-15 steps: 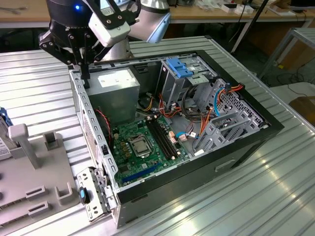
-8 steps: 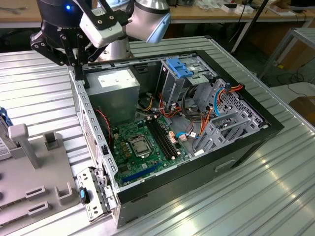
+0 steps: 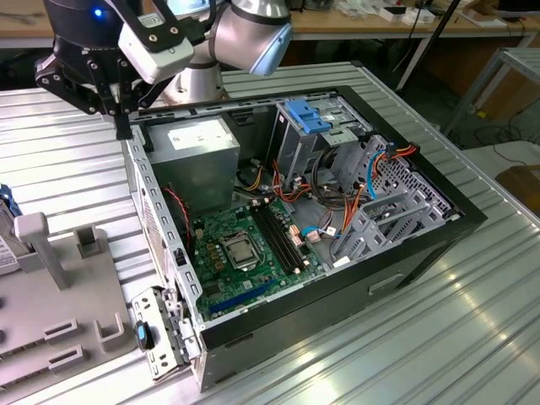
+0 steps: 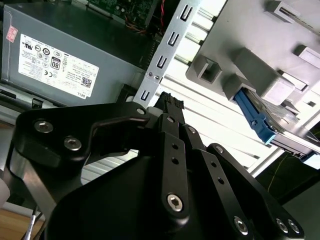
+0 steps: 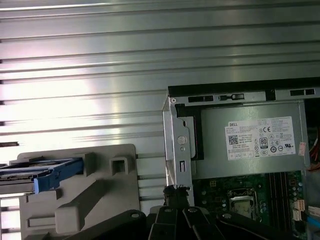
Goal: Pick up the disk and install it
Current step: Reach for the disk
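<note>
Exterior view, near: grey fixture (image 3: 76, 278) at eight o'clock of the open computer case (image 3: 337, 278). The disk (image 5: 45, 172) is slotted in the fixture, seemingly on edge, blue rail outward. Farther, at ten o'clock: gripper (image 3: 124, 129) over the case corner beside the power supply (image 3: 198, 156), fingers clenched together, empty.

The disk (image 5: 50, 172) is cut off by the edge of the first wrist view, so just one end with its blue rail shows; in the second wrist view the grey holder (image 4: 240, 25) covers most of it. At the exterior view's left edge the disk is a sliver, too little to make out, and the holder runs out of the picture there. In both wrist views the pincer (image 4: 169, 104) loses its body to the picture edge, and in the second its dark links hide part of the counter (image 4: 210, 125) and the power supply (image 4: 120, 50)
</note>
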Controlling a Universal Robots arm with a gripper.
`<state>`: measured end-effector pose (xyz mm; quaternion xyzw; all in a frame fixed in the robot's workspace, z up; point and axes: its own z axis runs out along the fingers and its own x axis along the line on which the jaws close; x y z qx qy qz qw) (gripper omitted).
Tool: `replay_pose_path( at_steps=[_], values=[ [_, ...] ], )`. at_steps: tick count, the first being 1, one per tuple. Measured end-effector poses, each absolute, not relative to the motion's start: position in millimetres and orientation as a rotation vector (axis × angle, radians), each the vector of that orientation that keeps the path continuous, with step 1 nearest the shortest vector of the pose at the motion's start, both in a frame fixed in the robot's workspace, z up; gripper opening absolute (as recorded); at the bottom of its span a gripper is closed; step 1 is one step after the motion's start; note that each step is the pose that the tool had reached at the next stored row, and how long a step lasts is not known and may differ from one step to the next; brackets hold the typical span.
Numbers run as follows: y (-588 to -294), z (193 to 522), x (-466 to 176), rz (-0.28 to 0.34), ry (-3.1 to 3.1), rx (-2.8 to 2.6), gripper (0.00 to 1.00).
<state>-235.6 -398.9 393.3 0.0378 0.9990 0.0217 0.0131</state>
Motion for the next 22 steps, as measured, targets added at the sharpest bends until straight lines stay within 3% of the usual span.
replay_pose_path(
  at_steps=[22],
  values=[
    [-399.0,393.3,-274.2,0.068,3.112,0.118,0.11]
  ],
)
